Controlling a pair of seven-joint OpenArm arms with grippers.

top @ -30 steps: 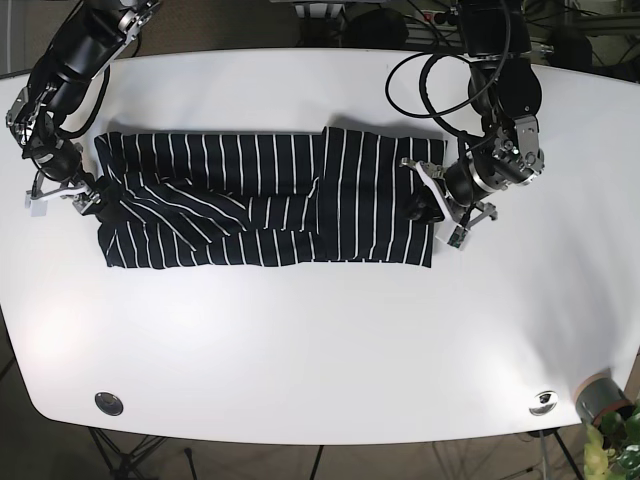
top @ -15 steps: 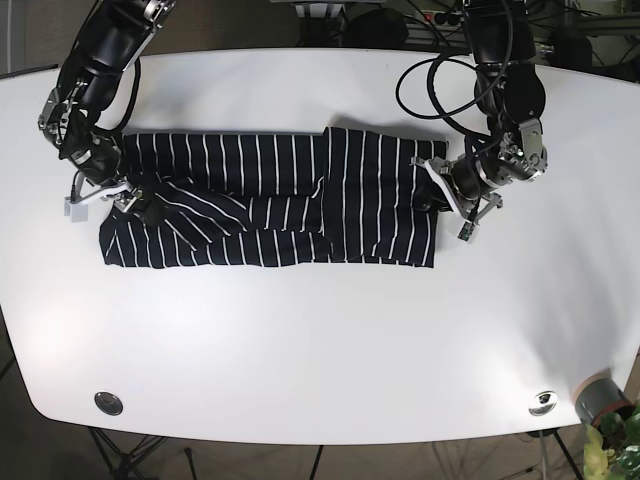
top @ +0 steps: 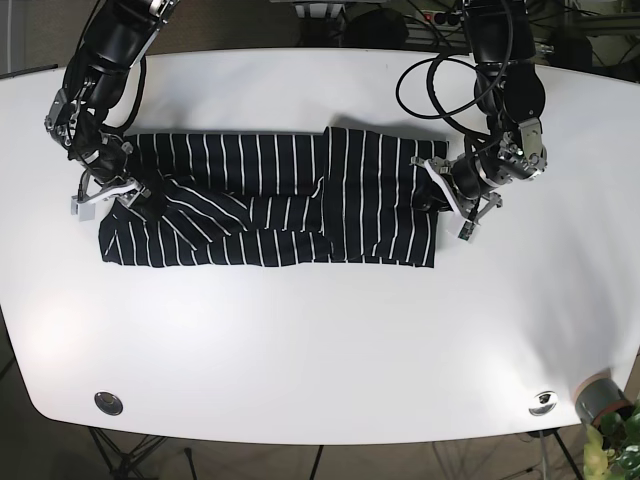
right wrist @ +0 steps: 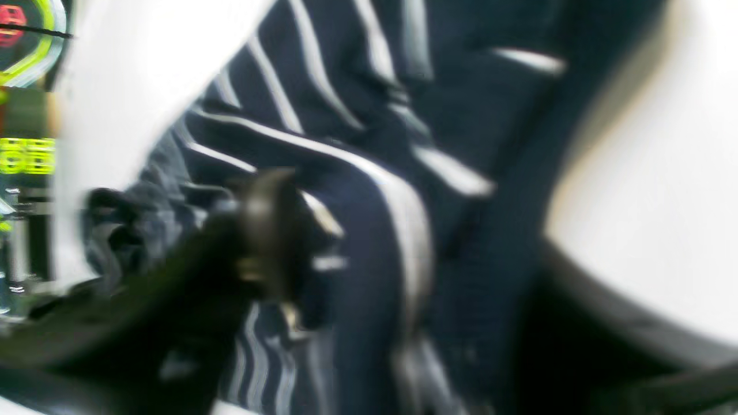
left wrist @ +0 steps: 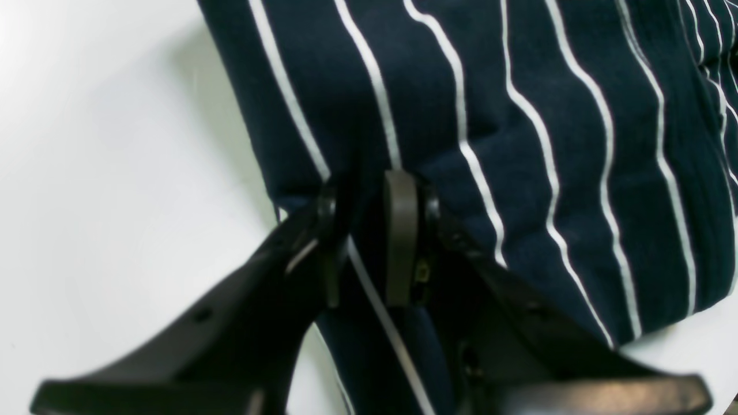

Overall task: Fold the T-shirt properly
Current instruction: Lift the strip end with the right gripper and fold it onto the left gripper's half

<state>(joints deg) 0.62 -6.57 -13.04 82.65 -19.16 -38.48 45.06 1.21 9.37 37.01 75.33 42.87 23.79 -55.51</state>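
A dark navy T-shirt (top: 270, 200) with thin white stripes lies flat across the white table (top: 320, 340), wider than tall, with creases in its left half. In the base view my left gripper (top: 436, 196) sits at the shirt's right edge. The left wrist view shows the left gripper (left wrist: 364, 230) shut on a raised pinch of the T-shirt (left wrist: 548, 115) hem. My right gripper (top: 127, 190) rests on the shirt's left edge. The right wrist view is blurred; there the right gripper (right wrist: 334, 248) has bunched T-shirt (right wrist: 375, 115) cloth over it, one finger (right wrist: 271, 230) showing, the other hidden.
A grey cup (top: 600, 398) and a green plant (top: 618, 445) stand at the table's near right corner. Two round metal fittings (top: 108, 403) (top: 543, 402) sit near the front edge. Black cables (top: 430, 85) loop over the table's far right.
My right gripper has moved right from beside the shirt's left edge onto the cloth. My left gripper has shifted slightly down and stayed at the right edge.
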